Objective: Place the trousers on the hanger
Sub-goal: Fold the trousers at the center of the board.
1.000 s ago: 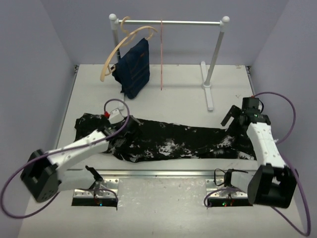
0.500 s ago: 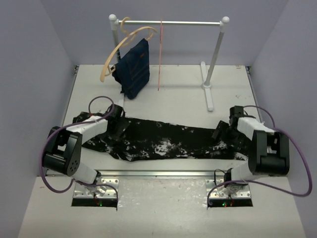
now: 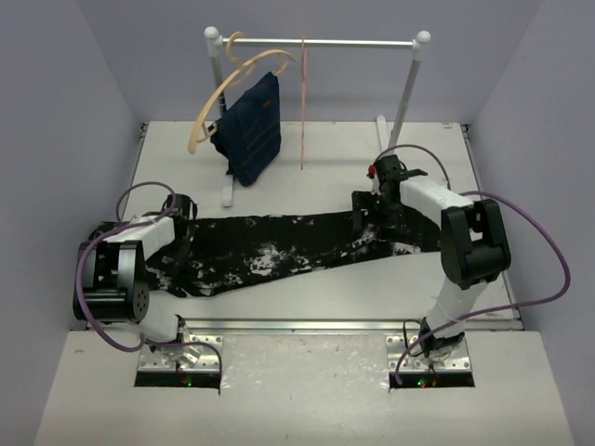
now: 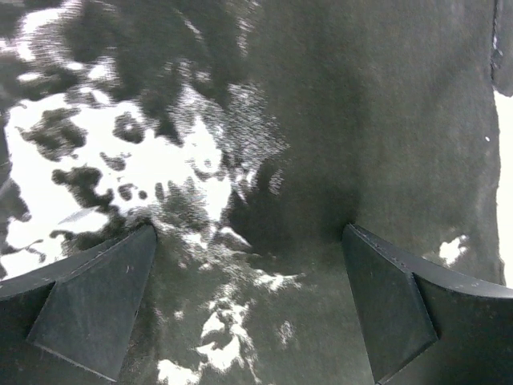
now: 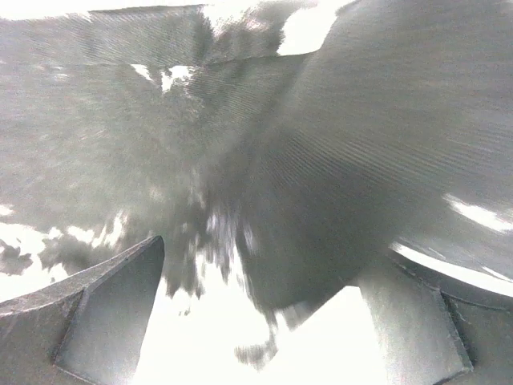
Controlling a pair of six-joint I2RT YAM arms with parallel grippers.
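Observation:
The trousers (image 3: 279,251), black with white splotches, lie flat and stretched left to right across the table. The pink wire hanger (image 3: 303,102) hangs on the rack's rail at the back, apart from both arms. My left gripper (image 3: 184,243) is low over the trousers' left end; in the left wrist view it (image 4: 248,301) is open with speckled fabric (image 4: 264,144) under the jaws. My right gripper (image 3: 363,214) is over the trousers' right part; in the right wrist view it (image 5: 256,321) is open above blurred fabric (image 5: 321,160).
A white clothes rack (image 3: 409,102) stands at the back. On its rail hang a tan wooden hanger (image 3: 216,93) and a navy blue garment (image 3: 251,125). The rack's foot (image 3: 390,177) lies just behind the right gripper. A metal strip (image 3: 325,325) runs along the table's near edge.
Both arms swung left over the trousers. The left gripper moved left to the left end. The right gripper moved left and farther back. The trousers' right end shifted back and left.

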